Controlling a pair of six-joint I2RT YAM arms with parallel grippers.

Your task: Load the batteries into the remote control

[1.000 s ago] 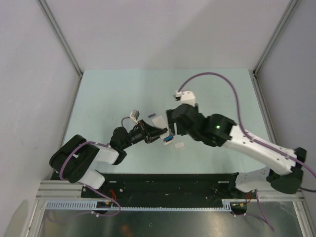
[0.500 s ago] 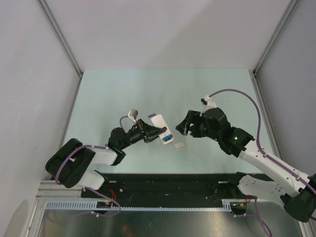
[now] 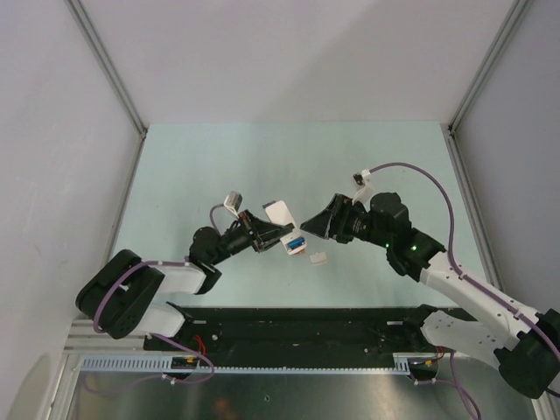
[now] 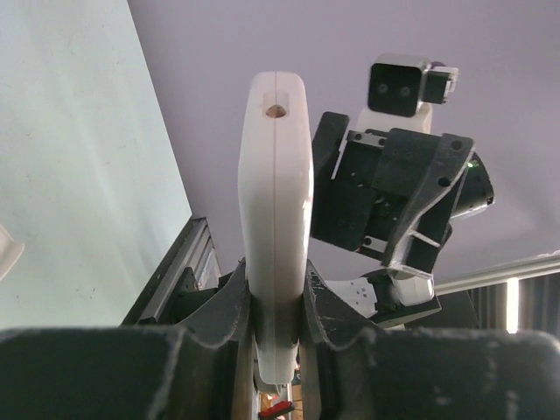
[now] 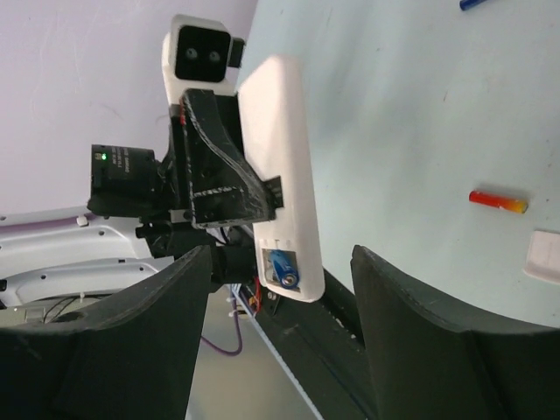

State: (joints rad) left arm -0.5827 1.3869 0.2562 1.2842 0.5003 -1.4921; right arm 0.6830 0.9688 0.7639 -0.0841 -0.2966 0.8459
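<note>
My left gripper is shut on the remote control, holding it off the table by its front and back faces with the plain white back facing the right arm. Between the jaws, the left wrist view shows the remote edge-on. A blue battery sits in the open compartment at the remote's lower end. My right gripper is open and empty, its tips just short of that end. In the right wrist view the right gripper frames the compartment. On the table lie an orange-red battery and a blue battery.
The small white cover piece lies on the pale green table just right of the remote, also visible as the cover piece at the right wrist view's edge. Grey walls and metal posts enclose the table; the black base rail runs along the near edge.
The right gripper pulled back to the right from over the remote, then turned its wrist, jaws slightly narrower. The left gripper has tilted the remote a little.
</note>
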